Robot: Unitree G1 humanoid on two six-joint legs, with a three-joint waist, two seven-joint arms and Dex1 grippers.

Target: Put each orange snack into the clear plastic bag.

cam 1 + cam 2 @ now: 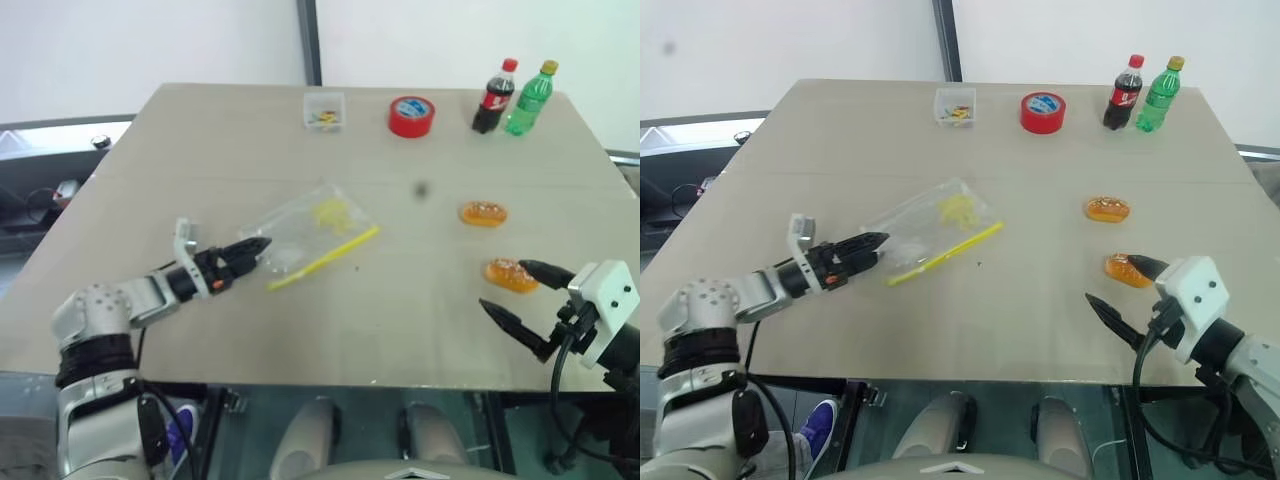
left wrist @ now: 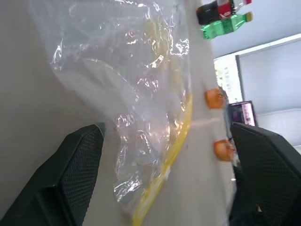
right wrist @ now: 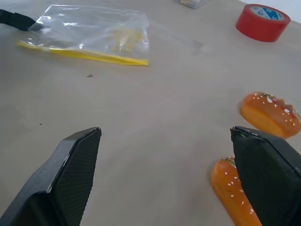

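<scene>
Zero of two orange snacks bagged so far; whole task left.

Far left: left gripper (image 1: 245,255) reaching low over table (image 1: 200,140), fingers spread wide, nothing pinched. Tips at near-left edge of clear plastic bag (image 1: 305,228); touching or just short, can't tell. Left wrist view puts bag straight ahead between the two pads (image 2: 80,165), crinkled, yellow seal strip (image 2: 167,165) running along one side. Bag flat on table, left of centre, looks empty apart from faint yellow patch. Mouth open or sealed: can't tell.

Centre back: small clear box (image 1: 324,110), red tape roll (image 1: 411,116), cola bottle (image 1: 494,96), green bottle (image 1: 529,98) in a row along far edge, well apart from bag, not part of job.

Right: far orange snack (image 1: 483,213) lying free on table. Near orange snack (image 1: 511,275) just in front of it, also on table, well apart from bag. Right gripper (image 1: 525,300) hovering at near snack, fingers spread wide, empty; upper finger tip over or touching snack's right end, no grasp. Right wrist view: near snack beside one pad (image 3: 263,174), not centred between the two.

Likely stage: left going to pin or open bag, right lining up first pick. Still to do: grasp, carry across, insert, repeat for second.
</scene>
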